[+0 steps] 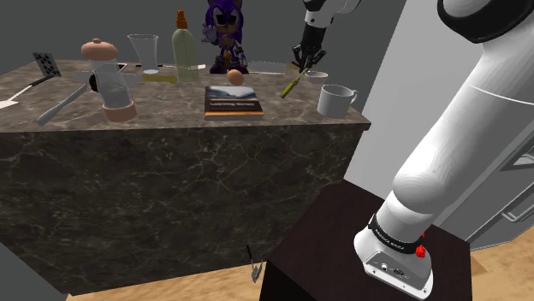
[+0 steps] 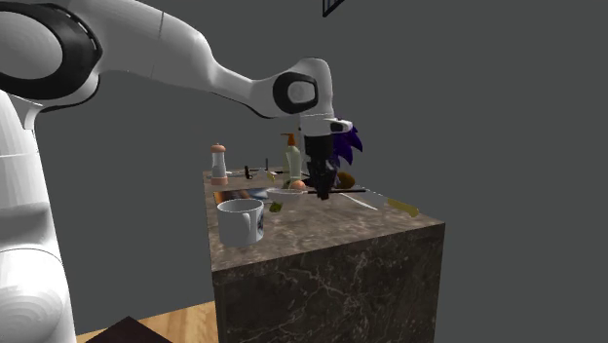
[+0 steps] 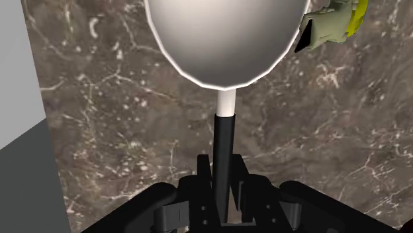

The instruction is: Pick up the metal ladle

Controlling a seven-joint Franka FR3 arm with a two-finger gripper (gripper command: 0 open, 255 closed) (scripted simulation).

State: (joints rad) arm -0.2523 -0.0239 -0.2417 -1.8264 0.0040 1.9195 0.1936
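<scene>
"Two black fingers [image 3: 202,180] were pressed on something, weren't they?"

"They were. The gripper [image 3: 224,177] stood nearly shut, clasping the ladle [image 3: 225,46] by its thin black handle, just behind the pale neck. The smooth round bowl stuck out ahead of the hold, so it would likely dip bowl-first. It looked stiff and fairly light, but slick. A hold nearer the bowl would probably have balanced better."

"And where was it?"

"From the shoulder view's left came a pepper mill [image 1: 107,79], a bottle [image 1: 182,56], a purple figure [image 1: 224,38], a book [image 1: 233,101], then the ladle by the far edge, and a white mug [image 1: 335,100] last. Whether it rested on the top or hung clear, the watcher could not tell."

"The surface?"

"It was a block counter [image 1: 171,180] of dark veined marble on a wooden floor [image 1: 214,282], with plain grey walls [image 1: 411,51] behind."
</scene>
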